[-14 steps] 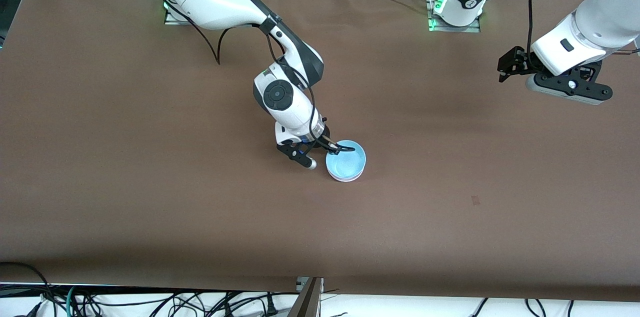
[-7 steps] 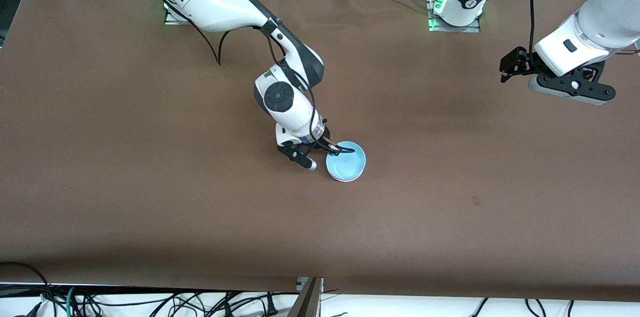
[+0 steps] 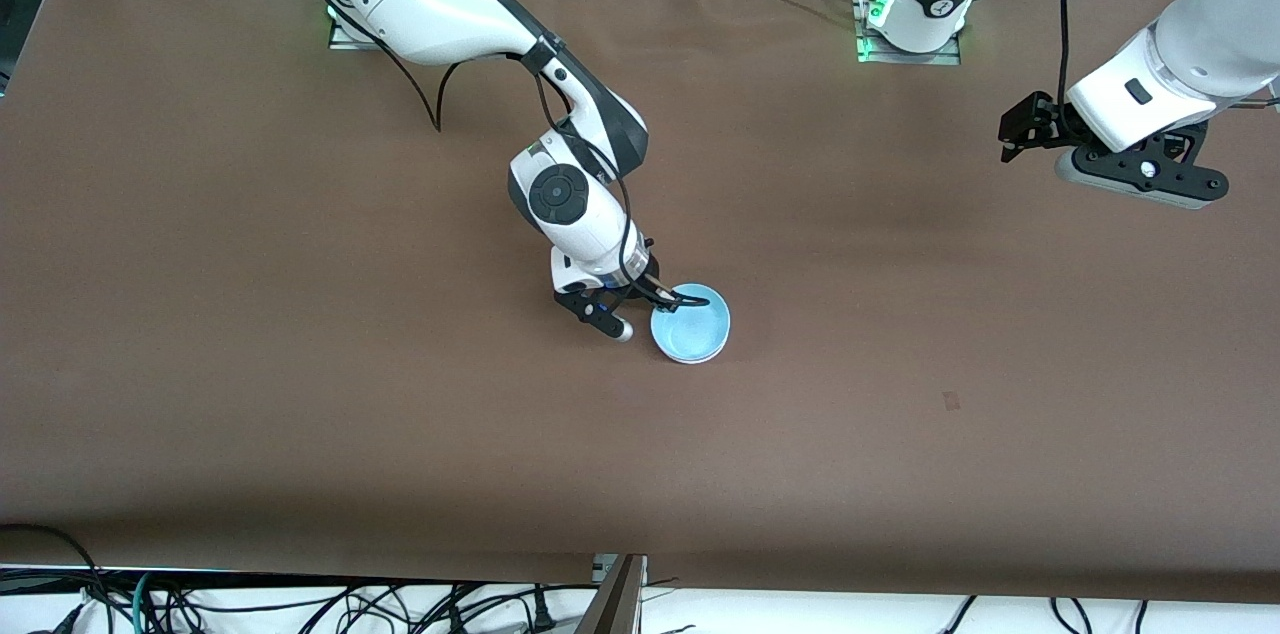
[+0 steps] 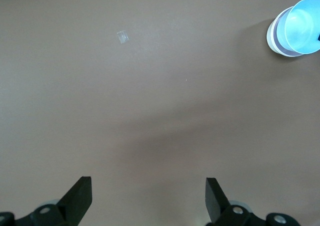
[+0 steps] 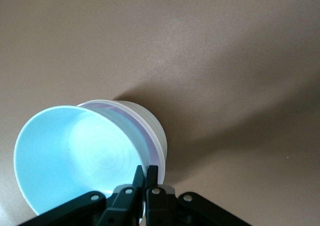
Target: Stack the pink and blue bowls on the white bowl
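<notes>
Right hand (image 3: pixel 672 299) pinches the blue bowl's (image 3: pixel 691 329) rim mid-counter (image 3: pixel 300 364), that bowl nested in the pink bowl (image 5: pixel 148 136) and white bowl (image 5: pixel 155 126), which show only as rims, while the left hand (image 4: pixel 147 198) waits wide open, aloft.

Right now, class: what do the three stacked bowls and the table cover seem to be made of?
Blue bowl, on top: probably thin plastic, smooth with a soft sheen; light glows through its wall. Pink bowl and white bowl: likely the same plastic; only thin rims and a smooth side show. Table cover: matte brown sheet, perhaps paper or vinyl; unclear.
</notes>
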Available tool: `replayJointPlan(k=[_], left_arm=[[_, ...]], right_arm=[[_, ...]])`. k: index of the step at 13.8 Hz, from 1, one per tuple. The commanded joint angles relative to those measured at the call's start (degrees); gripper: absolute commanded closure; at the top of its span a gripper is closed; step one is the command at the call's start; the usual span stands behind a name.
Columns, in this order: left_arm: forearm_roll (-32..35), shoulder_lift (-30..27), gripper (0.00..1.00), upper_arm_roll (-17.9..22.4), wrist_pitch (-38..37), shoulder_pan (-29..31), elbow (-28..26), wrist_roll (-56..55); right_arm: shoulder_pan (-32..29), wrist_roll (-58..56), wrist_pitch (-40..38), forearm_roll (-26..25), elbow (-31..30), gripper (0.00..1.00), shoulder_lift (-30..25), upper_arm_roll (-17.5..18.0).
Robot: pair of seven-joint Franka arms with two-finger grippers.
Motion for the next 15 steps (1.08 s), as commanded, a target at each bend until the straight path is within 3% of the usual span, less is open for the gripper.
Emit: replayJointPlan(k=[1,2,3,4,7,8,10,13,15], left_arm=[[-0.1,-0.4,0.00,-0.2,-0.9,0.5,0.4,0.7],[-0.1,-0.4,0.00,-0.1,-0.9,0.5,0.4,0.7],[-0.1,-0.4,0.00,-0.1,-0.9,0.5,0.4,0.7],[-0.1,-0.4,0.00,-0.1,-0.9,0.5,0.4,0.7],[-0.1,-0.4,0.00,-0.1,-0.9,0.5,0.4,0.6],[-0.1,-0.4,0.00,-0.1,-0.9,0.5,0.5,0.7],[-0.1,-0.4,0.00,-0.1,-1.0,0.5,0.5,0.6],[-0.1,-0.4,0.00,-0.2,-1.0,0.5,0.4,0.6],[-0.1,-0.4,0.00,-0.1,-1.4,0.5,0.5,0.8]], right_arm=[[0.7,0.7,1.4,-0.7,2.0,0.89,1.4,-0.7],[0.7,0.7,1.9,-0.7,2.0,0.61,1.6,-0.7],[0.7,0.7,2.1,-0.7,2.0,0.26,1.7,-0.7],[0.7,0.7,2.1,-0.7,2.0,0.19,1.6,-0.8],[0.6,0.7,2.0,-0.6,2.0,0.13,1.1,-0.7],[0.6,0.7,1.9,-0.5,2.0,0.04,0.8,-0.7],[0.5,0.7,1.2,-0.6,1.8,0.01,-1.5,-0.8],[0.4,-0.7,-12.4,-2.5,1.3,0.01,-8.7,-4.5],[-0.5,-0.5,-14.2,-1.9,0.9,0.01,-12.7,-5.1]])
